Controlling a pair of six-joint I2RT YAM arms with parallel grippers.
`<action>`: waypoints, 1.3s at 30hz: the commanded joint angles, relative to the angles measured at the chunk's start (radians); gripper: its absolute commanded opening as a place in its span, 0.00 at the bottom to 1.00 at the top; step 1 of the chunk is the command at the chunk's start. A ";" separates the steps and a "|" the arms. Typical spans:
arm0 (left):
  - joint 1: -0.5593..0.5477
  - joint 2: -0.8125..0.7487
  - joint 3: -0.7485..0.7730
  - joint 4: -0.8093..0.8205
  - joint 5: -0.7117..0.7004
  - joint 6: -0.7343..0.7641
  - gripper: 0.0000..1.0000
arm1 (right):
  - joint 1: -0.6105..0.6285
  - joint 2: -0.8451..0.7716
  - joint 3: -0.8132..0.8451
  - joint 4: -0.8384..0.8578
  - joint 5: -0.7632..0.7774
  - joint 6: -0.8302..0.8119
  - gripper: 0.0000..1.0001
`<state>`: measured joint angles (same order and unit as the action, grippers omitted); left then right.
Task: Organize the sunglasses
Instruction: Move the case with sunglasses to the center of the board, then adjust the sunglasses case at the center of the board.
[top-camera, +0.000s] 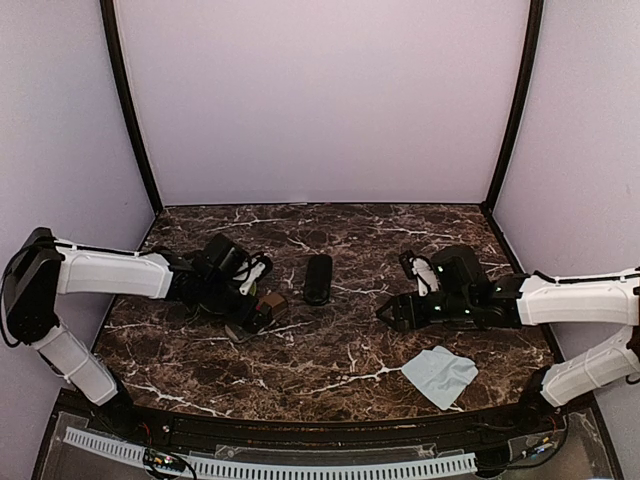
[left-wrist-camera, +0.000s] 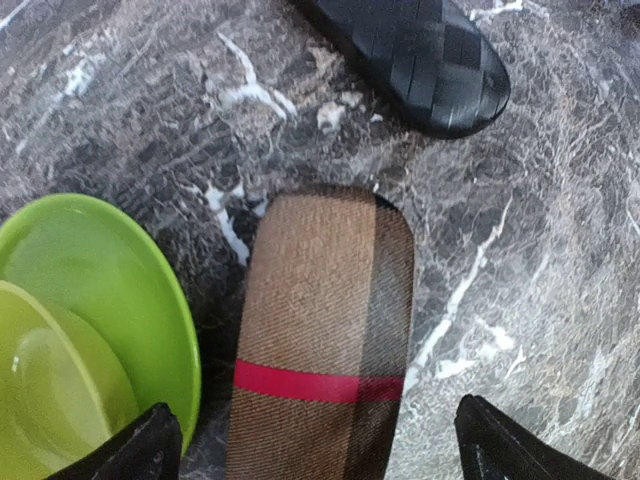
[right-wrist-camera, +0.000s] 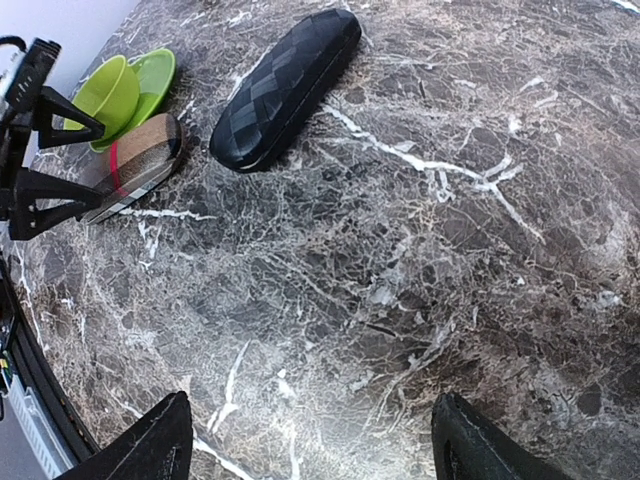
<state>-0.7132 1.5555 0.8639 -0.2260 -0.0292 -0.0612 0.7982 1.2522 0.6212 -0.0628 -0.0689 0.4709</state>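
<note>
Left fingers (left-wrist-camera: 130, 455) stand spread wide and hold nothing. Their dark tips sit on either side of the brown case (left-wrist-camera: 325, 330), and the views do not show whether they touch it. Just left of that case a green cup (right-wrist-camera: 108, 92) sits in a green saucer (right-wrist-camera: 155, 75), close under the left arm and hidden from the top camera. The brown case lies flat and shut on the desk (top-camera: 330, 355); it is striped, with one red band across it. Its rounded end points toward the black case (top-camera: 317, 278), and a strip of bare marble lies between the two. The black case is also shut, has a faceted surface, and lies near the middle of the desk with its long axis pointing away from the arms. Further right, well apart from both cases, the right fingers (right-wrist-camera: 150, 445) are parted a little less wide, with only bare marble between them. A thin dark loop (top-camera: 408, 262) shows behind the right wrist, too small to tell whether it is cable or frame. The sunglasses cannot be made out in any view. A light blue cloth (top-camera: 440, 375) lies rumpled at the near right, between the right arm and the front edge.
</note>
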 joint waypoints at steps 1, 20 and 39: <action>0.003 -0.049 0.058 0.038 -0.037 -0.035 0.99 | -0.010 0.010 0.043 0.016 -0.002 -0.005 0.83; -0.069 0.433 0.530 0.027 -0.050 -0.227 0.99 | -0.011 0.000 0.031 0.044 -0.010 0.021 0.83; -0.096 0.534 0.575 0.114 0.108 -0.313 0.99 | -0.010 0.011 -0.023 0.098 -0.024 0.030 0.83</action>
<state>-0.7929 2.0872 1.4136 -0.1421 0.0216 -0.3523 0.7956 1.2659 0.6140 -0.0216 -0.0807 0.4927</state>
